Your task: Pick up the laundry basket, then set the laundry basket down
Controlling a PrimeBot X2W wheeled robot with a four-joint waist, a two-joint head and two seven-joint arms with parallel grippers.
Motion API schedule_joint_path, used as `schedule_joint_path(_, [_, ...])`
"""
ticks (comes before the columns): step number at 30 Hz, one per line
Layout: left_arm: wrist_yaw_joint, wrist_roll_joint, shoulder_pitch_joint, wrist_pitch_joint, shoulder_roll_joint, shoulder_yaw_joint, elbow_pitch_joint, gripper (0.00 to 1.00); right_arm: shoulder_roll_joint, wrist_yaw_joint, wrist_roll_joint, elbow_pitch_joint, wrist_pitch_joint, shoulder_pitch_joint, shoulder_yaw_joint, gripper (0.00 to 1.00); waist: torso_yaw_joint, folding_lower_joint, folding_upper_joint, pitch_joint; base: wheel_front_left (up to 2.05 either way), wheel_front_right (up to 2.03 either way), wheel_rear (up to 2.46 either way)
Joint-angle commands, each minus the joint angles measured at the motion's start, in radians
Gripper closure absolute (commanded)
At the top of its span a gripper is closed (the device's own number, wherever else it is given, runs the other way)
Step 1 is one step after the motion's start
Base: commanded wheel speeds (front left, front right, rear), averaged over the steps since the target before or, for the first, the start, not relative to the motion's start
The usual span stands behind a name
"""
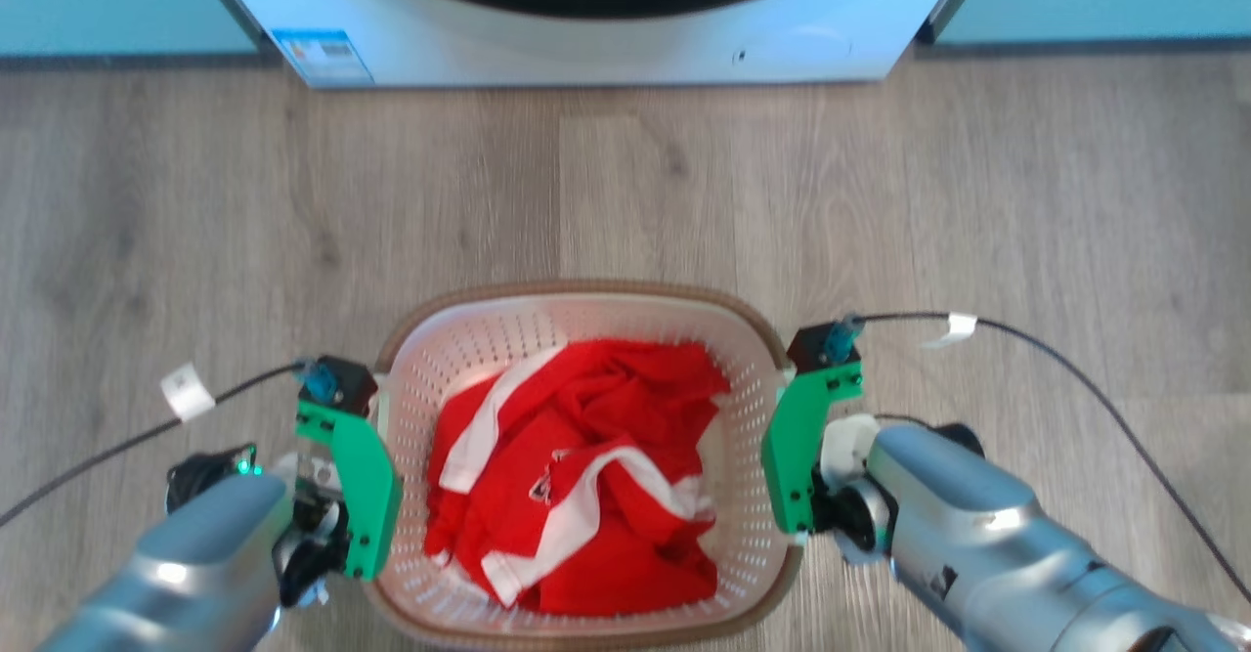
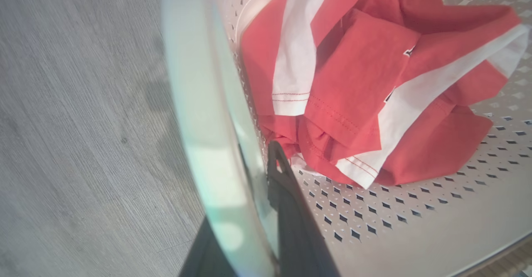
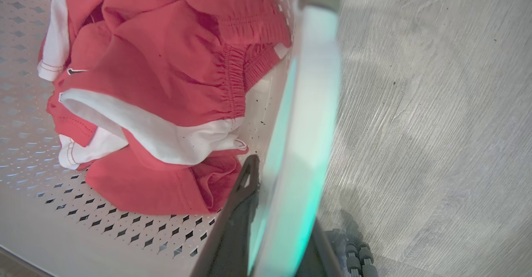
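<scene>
Ok, the laundry basket (image 1: 577, 292) is dead centre between the arms, over the wood floor (image 1: 195, 222), well short of the washing machine (image 1: 586, 41). A red-and-white garment (image 1: 586, 476) is bunched inside.

The left gripper (image 1: 364, 466) is at the basket's left side and the right gripper (image 1: 794, 456) at its right side. They are roughly level, so neither arm is nearer.

In the wrist views each gripper straddles a side handle. The left inner finger (image 2: 291, 214) and right inner finger (image 3: 237, 227) are inside the wall, and the outer fingers are outside. The left handle (image 2: 199, 115) and right handle (image 3: 307, 115) sit between them. Both grippers read as clamped on the basket.

Key relation: the handle-to-handle line runs straight across the robot, left to right, and the grip points face each other. My read is that any lift or set-down needs both arms moving together at equal height. Otherwise the basket tips to one side and the garment slides.

I can't tell if the base is on the floor or just off it, because the head view cuts off the near rim.
</scene>
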Motion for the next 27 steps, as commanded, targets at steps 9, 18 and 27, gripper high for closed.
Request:
schedule_joint_path(9, [0.014, -0.009, 0.04, 0.023, 0.078, 0.007, -0.103, 1.0, 0.019, 0.007, 0.018, -0.083, 0.078, 0.051, 0.023, 1.0, -0.012, 0.0001, -0.0001, -0.132, 0.0, 0.0, 0.0])
schedule_joint_path(18, [0.084, -0.01, 0.117, 0.086, 0.132, 0.005, -0.249, 1.0, 0.019, 0.007, 0.019, -0.119, 0.146, 0.089, 0.022, 1.0, -0.023, 0.0001, -0.0001, -0.238, 0.0, 0.0, 0.0])
schedule_joint_path(27, [0.158, -0.006, 0.156, 0.15, 0.223, 0.004, -0.458, 1.0, 0.019, 0.007, -0.012, -0.19, 0.162, 0.112, 0.006, 1.0, -0.022, 0.0001, -0.0001, -0.267, 0.0, 0.0, 0.0])
